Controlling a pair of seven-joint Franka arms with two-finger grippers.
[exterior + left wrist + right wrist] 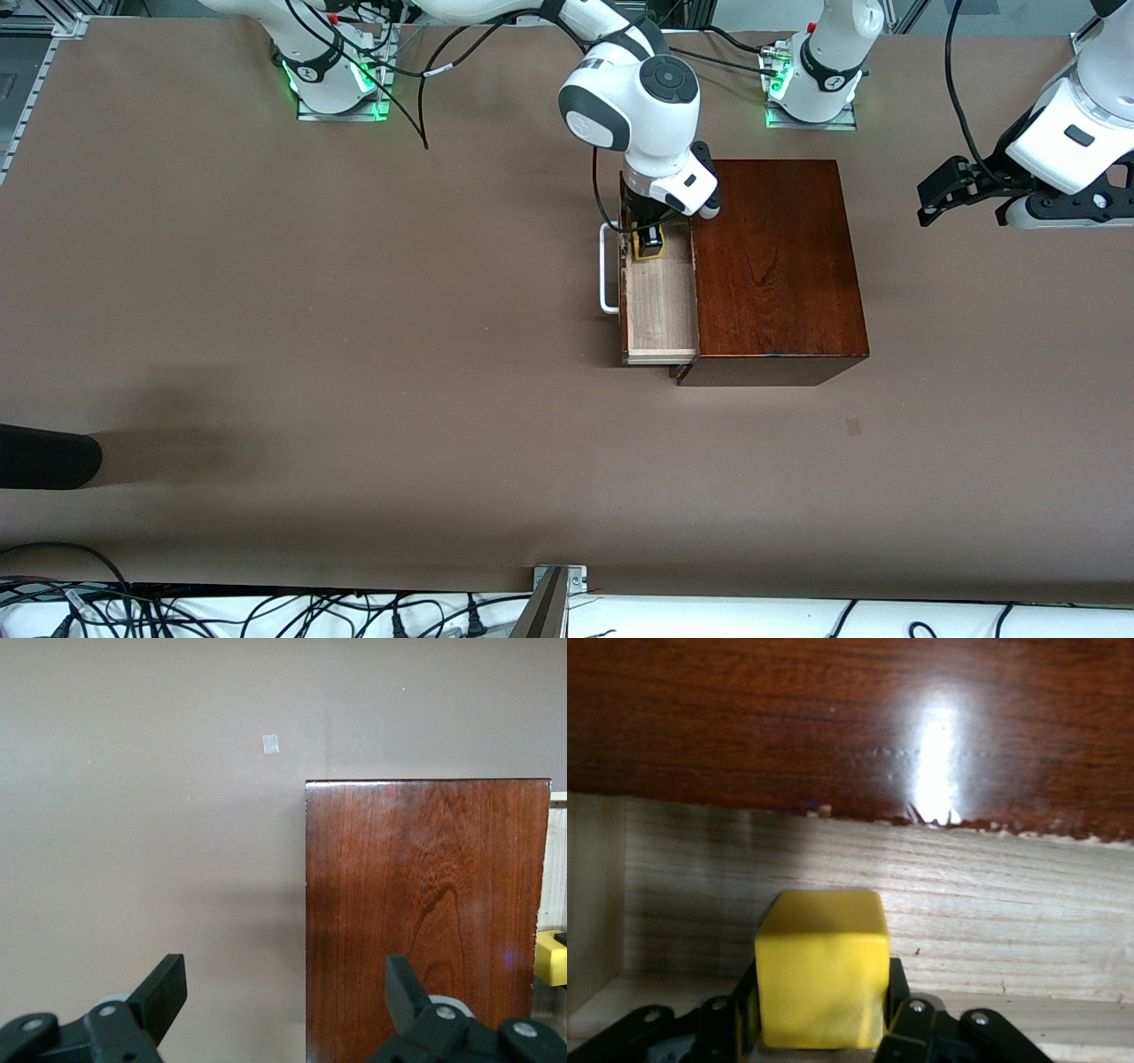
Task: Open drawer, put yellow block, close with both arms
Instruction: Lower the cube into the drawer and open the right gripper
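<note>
While the drawer point(660, 306) stands pulled out of the reddish-brown wooden box point(775, 266) toward the right arm's end of the bench, its pale wood interior lies exposed and its white U-shaped handle point(607, 270) juts from the dark front. Right end effector point(649, 246) is down inside the drawer's end farthest from the front camera, fingers clamped on the yellow block point(649, 251). Right wrist view shows the block point(822, 970) pinched between the two black fingers point(908, 1010), low in the drawer, with the pale inner wall and the glossy box edge just above it; whether the block touches the drawer floor cannot be told. The right arm's white wrist hangs over that end of the drawer and covers part of it.

Left end effector point(939, 197) hangs in the air toward the left arm's end of the bench, well apart from the box, fingers spread wide and empty; this arm waits. Left wrist view looks along the box top point(425, 921), with a sliver of yellow point(551, 958) at the edge.

Bench surface point(354, 354) is plain matte brown. A small pale square marker point(853, 426) lies nearer the camera than the box. Black cables point(266, 611) trail along the bench's near edge. A dark rounded object point(44, 456) intrudes at the right arm's end.
</note>
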